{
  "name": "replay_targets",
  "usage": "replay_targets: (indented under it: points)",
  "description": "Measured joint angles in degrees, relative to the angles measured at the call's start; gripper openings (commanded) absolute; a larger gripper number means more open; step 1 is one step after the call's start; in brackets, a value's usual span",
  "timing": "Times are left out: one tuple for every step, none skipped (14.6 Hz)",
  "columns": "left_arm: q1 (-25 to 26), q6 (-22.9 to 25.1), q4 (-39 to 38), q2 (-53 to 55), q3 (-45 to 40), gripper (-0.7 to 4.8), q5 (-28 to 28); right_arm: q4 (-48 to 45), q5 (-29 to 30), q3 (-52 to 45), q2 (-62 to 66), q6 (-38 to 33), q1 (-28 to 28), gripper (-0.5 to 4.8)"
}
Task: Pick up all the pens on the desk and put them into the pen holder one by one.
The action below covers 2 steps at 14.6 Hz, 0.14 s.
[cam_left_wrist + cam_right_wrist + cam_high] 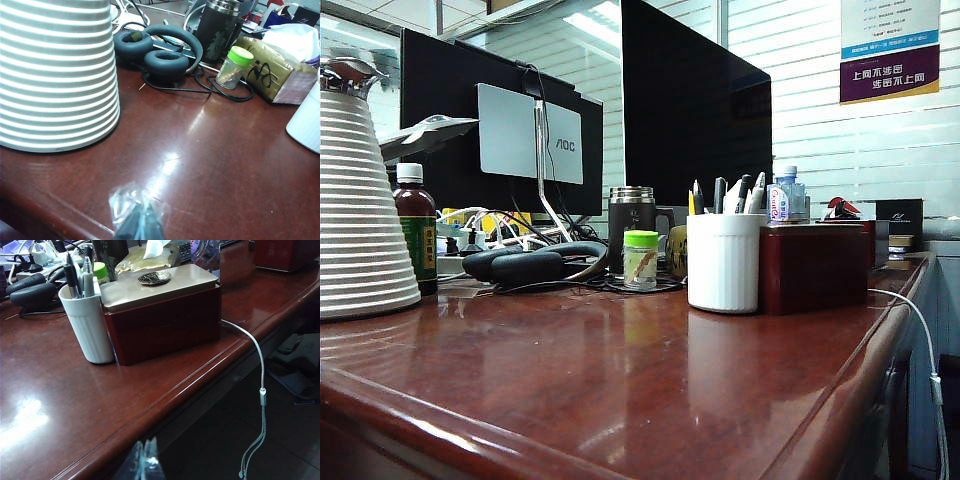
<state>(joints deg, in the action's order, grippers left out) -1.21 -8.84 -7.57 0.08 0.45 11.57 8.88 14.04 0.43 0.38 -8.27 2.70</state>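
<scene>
The white ribbed pen holder (723, 262) stands on the reddish-brown desk (620, 380), against a dark red box. Dark pens (720, 194) stick up out of it beside a yellow pencil (691, 203). The right wrist view shows the holder (90, 325) with the pens (72, 279) inside it. No pen lies on the bare wood in any view. My left gripper (139, 222) is shut and empty, low over the desk's near edge, with the holder (306, 125) far off to one side. My right gripper (145, 462) is shut and empty, just off the desk's rounded edge. Neither gripper appears in the exterior view.
A big white ribbed cone (360, 220) stands at the left with a brown bottle (416, 240). Black headphones (530, 262), a green-lidded jar (641, 260) and a steel-topped mug (632, 225) sit behind. The red box (160, 315) adjoins the holder. A white cable (256, 357) hangs off the edge.
</scene>
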Motion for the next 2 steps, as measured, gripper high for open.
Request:
replay_targets:
  points:
    - [0.0, 0.0, 0.0, 0.0, 0.0, -0.05, 0.0, 0.0, 0.0, 0.0, 0.0, 0.0, 0.0, -0.06]
    - [0.0, 0.0, 0.0, 0.0, 0.0, -0.05, 0.0, 0.0, 0.0, 0.0, 0.0, 0.0, 0.0, -0.06]
